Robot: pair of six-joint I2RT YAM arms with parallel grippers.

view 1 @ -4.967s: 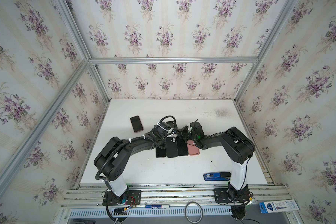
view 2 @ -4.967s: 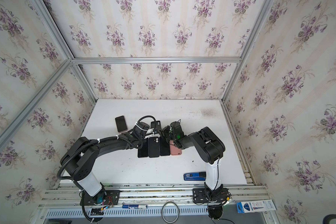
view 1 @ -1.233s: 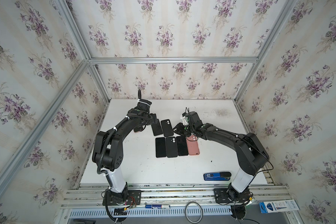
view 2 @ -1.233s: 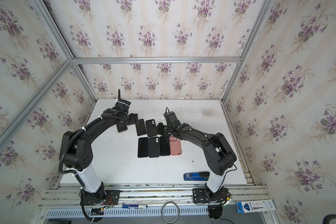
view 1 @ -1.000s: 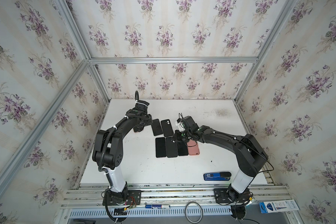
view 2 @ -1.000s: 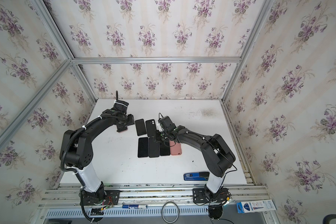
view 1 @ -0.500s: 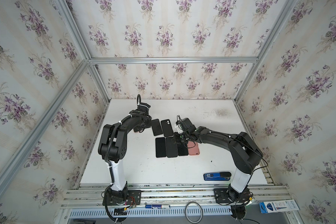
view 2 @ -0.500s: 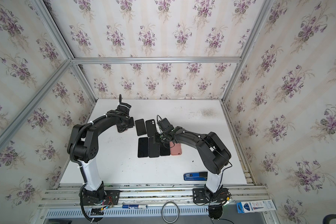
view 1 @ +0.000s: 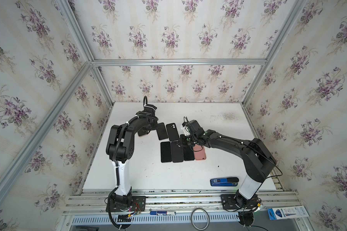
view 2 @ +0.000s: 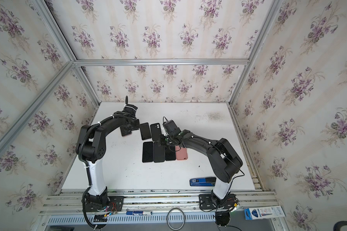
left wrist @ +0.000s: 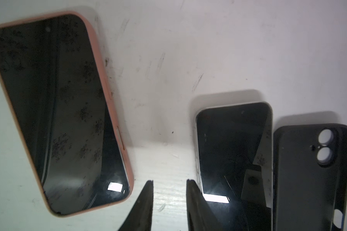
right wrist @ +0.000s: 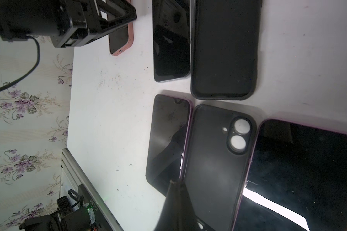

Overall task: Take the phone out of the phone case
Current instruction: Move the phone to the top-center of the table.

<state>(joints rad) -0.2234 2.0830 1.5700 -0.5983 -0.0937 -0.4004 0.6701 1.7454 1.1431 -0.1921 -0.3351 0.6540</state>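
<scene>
The phone, dark-screened, sits in its pink phone case (left wrist: 58, 112) at the back left of the table, face up. In both top views my left arm covers most of the case (view 1: 142, 133) (view 2: 126, 133). My left gripper (left wrist: 168, 181) is open just beside the case's corner, with bare table between its fingertips. It also shows in both top views (view 1: 150, 129) (view 2: 132, 128). My right gripper (right wrist: 174, 181) is shut and holds nothing. It hangs over the row of phones, as both top views show (view 1: 182, 142) (view 2: 163, 143).
A bare black phone (left wrist: 232, 150) and an empty black case (left wrist: 308, 176) lie right of the left gripper. Nearer the front lies a row of three dark phones or cases (view 1: 177, 152) and a pink case (view 1: 200, 154). A blue stapler (view 1: 224, 181) is front right.
The left gripper's jaws have narrowed and the left arm has folded in closer to the pink case. The right gripper has shifted slightly, staying shut over the row.
</scene>
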